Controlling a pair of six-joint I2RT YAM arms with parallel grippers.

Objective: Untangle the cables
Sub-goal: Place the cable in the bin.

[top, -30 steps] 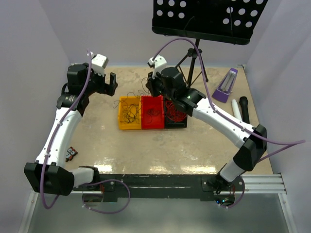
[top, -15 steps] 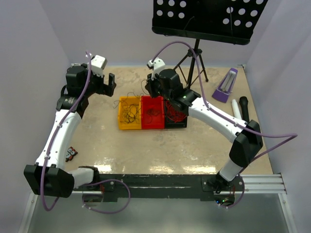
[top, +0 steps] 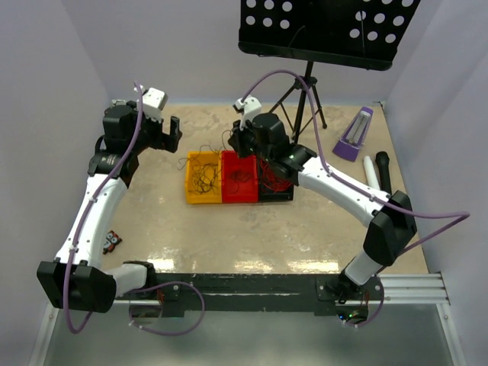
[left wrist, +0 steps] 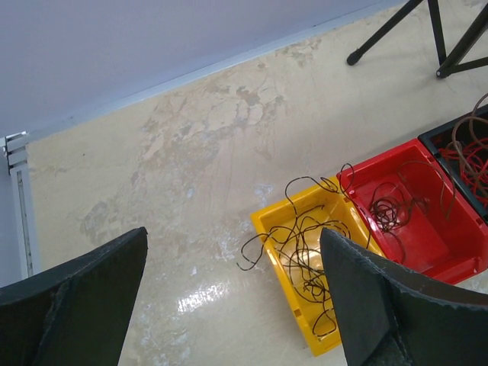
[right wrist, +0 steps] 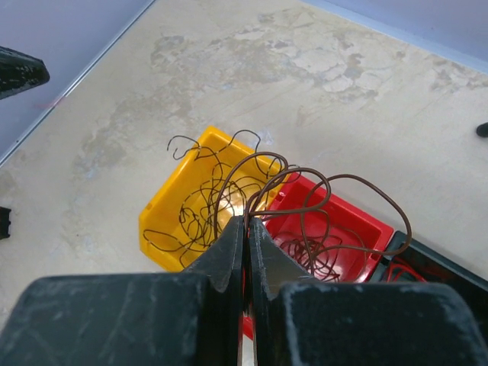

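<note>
Over the red bin (top: 239,198), your right gripper (top: 241,143) has its fingers pressed together with no gap showing between them. In the right wrist view, the right gripper (right wrist: 245,221) pinches a dark brown cable (right wrist: 258,202) at the fingertips. You can see its loops arching up and away from the pinch. One wide loop swings out above the red bin (right wrist: 366,221), and smaller curls lean toward the yellow bin (right wrist: 164,221).

Your left gripper (top: 177,131) hangs above the table (top: 229,236) toward its far left corner, beside the yellow bin (top: 191,187) on that bin's left. Its jaws are spread wide. In the left wrist view, the left gripper (left wrist: 232,236) has bare table between its fingers (left wrist: 84,297), and it neither holds nor touches anything.

You have three bins touching in a row near the middle of the table, nearer its far edge than its near edge. From left to right they are yellow, red and black. The yellow bin (left wrist: 263,225) holds a loose heap of dark cables (left wrist: 301,244), with a few curls hanging over its far and left rims. The red bin (left wrist: 427,244) holds a smaller dark knot. The black bin (top: 276,197) at the right end holds the red cables (top: 274,177), bunched together.
</note>
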